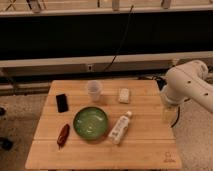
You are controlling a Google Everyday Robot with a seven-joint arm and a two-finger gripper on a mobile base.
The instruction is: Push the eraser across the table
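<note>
The eraser (61, 102), a small flat black block, lies near the left edge of the light wooden table (145, 145). My white arm (187, 86) hangs over the table's right edge. My gripper (168, 113) points down at that right edge, far from the eraser, with the green bowl and the bottle between them. It holds nothing that I can see.
A green bowl (90, 122) sits mid-table, right of the eraser. A clear cup (93, 90) and a whitish block (124, 95) stand at the back. A white bottle (120, 127) lies beside the bowl. A red-brown object (63, 135) lies front left. A logo (169, 158) marks the front right corner.
</note>
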